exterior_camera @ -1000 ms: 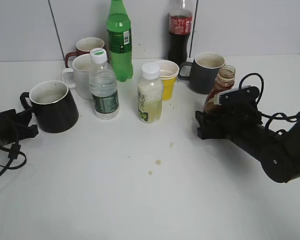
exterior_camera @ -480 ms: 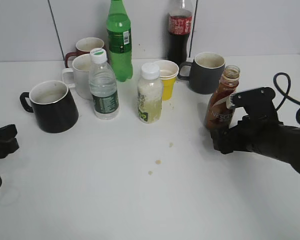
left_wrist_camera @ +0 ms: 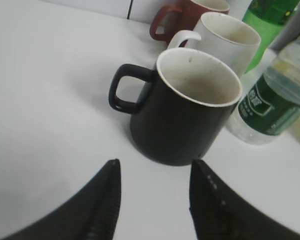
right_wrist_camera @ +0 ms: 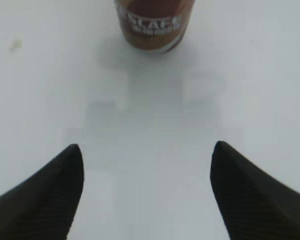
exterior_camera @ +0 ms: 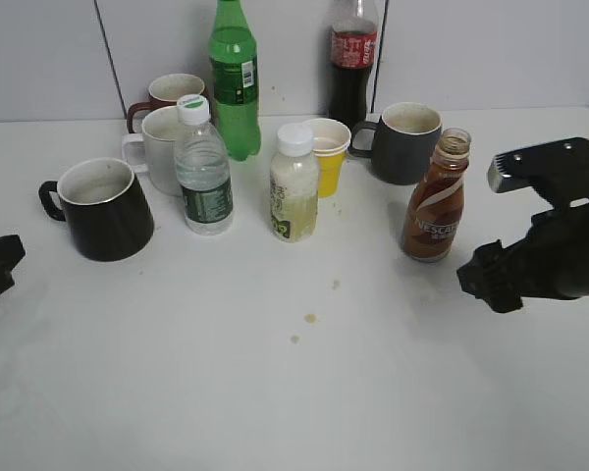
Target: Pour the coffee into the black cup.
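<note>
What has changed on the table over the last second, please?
The right gripper let go of the coffee bottle and drew back toward the right edge, fingers open. The left gripper pulled away from the black cup toward the left edge, also open. Bottle, cup and the other drinks stayed where they stood.

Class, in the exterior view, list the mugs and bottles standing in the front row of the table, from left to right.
black cup → water bottle → pale drink bottle → coffee
</note>
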Robot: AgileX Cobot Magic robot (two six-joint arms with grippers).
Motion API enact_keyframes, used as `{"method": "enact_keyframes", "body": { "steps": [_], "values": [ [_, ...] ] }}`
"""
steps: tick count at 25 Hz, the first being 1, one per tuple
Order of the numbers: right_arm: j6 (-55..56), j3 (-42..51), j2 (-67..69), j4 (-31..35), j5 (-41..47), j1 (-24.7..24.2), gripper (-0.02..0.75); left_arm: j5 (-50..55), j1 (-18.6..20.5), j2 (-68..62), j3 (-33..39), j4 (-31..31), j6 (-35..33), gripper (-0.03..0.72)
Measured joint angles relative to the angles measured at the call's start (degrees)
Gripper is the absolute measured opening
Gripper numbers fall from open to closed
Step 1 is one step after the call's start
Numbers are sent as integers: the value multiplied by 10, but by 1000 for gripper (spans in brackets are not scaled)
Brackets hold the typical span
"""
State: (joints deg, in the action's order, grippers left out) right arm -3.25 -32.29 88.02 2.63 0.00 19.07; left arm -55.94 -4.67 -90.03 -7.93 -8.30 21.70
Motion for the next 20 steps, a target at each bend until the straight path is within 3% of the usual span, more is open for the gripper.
{"method": "enact_keyframes", "body": {
  "steps": [6, 11, 14, 20],
  "values": [
    [0, -24, -142, -3, 241, 0, 590, 253, 0, 131, -45, -41, 24, 347],
    [0, -42, -250, -2, 385, 0, 590, 506, -12, 241, -115, -42, 37, 347],
    [0, -42, -315, -2, 468, 0, 590, 661, -31, 309, -161, -38, 38, 347],
    [0, -32, -468, 0, 552, 0, 590, 977, -80, 488, -263, -38, 38, 347]
  ]
}}
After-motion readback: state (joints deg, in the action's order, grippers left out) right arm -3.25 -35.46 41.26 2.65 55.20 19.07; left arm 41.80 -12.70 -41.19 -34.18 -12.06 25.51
